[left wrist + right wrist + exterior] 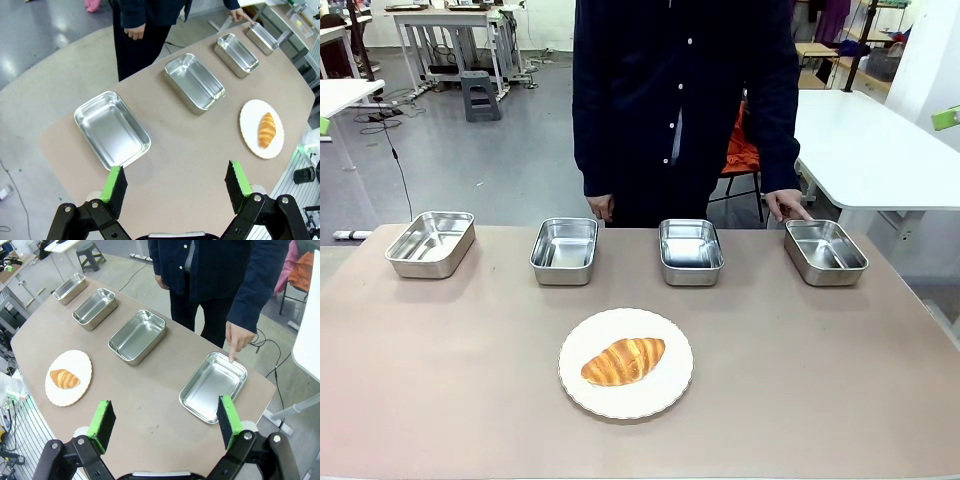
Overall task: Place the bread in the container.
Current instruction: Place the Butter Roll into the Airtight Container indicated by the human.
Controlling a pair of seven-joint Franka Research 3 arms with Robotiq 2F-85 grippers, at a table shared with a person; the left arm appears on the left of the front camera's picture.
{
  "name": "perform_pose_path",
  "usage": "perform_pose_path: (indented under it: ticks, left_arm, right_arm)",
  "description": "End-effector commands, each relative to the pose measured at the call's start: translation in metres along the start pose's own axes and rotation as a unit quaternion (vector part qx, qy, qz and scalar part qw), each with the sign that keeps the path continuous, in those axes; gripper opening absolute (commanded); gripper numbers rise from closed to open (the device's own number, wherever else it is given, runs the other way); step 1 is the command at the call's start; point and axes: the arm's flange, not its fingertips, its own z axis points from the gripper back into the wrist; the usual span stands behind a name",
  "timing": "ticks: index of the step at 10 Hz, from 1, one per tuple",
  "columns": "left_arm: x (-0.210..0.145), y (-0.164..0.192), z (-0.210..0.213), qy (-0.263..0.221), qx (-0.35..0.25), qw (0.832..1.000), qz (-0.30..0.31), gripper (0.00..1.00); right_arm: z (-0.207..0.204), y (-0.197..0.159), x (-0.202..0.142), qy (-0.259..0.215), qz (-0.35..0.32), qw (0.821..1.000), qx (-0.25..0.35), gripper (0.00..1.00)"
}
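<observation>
While the bread [623,361] lies on a round white plate [668,395] near the middle of the bench [440,380], a person's hand [786,206] points one finger at the container [825,252].
The bread is a golden-brown crescent with a ridged, striped crust, and the plate's edge is scalloped. The container is a shallow, shiny steel pan with rounded corners and a rolled rim, at the right end of a row of four alike; the fingertip is at its far rim. The left claw [175,175] and right claw [164,410] hang above the matte tan bench, green-padded fingers spread wide, holding nothing.
</observation>
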Motion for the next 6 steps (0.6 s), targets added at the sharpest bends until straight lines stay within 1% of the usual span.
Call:
perform_pose_path:
  ticks: [1,6]
  left_arm:
    - [-0.0015,0.001,0.0018,-0.005,-0.004,1.0,-0.002,1.0]
    - [-0.0015,0.001,0.0018,-0.005,-0.004,1.0,-0.002,1.0]
  right_arm:
    - [-0.0017,-0.0021,0.001,-0.012,0.009,1.0,0.005,1.0]
    - [-0.0017,-0.0021,0.001,-0.012,0.009,1.0,0.005,1.0]
